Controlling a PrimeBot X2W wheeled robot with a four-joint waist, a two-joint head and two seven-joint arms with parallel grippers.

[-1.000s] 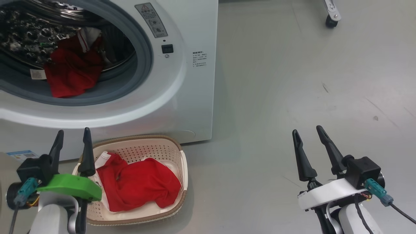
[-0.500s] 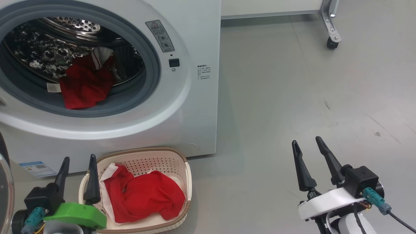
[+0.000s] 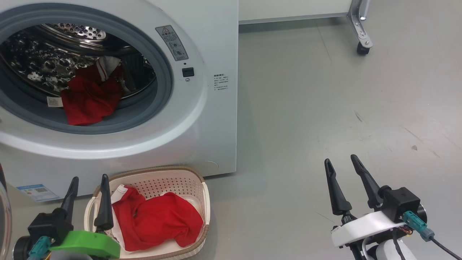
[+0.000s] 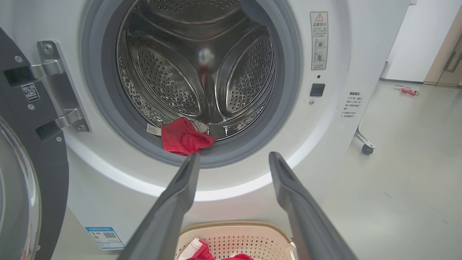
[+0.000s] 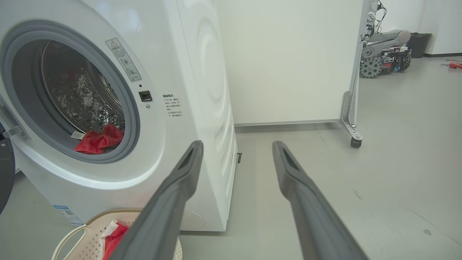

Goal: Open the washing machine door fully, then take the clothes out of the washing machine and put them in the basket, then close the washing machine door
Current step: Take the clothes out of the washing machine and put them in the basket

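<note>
My head camera has swung since a second ago. The washing machine now sits lower in the picture, more of its steel drum shows, and a caster on a wheeled frame at the far right has come further into view. That shift is the camera's, not the things'.

The clothes look unchanged. One red piece lies low at the front of the drum, with its lower edge hanging onto the grey seal. A second red piece lies crumpled in the basket. The basket stands on the floor just in front of the machine's base, beside the blue label.

In the left wrist view the door hangs wide open on its hinge at the left, clear of the opening.

The left gripper is at the lower left over the near end of the basket. Its two fingers are spread apart with nothing between them, as they were before. The right gripper hangs over bare floor well to the right of the machine, its fingers likewise apart and empty. Both sit a little lower in the frame than a second ago. I cannot separate any motion of their own from the camera's swing.
</note>
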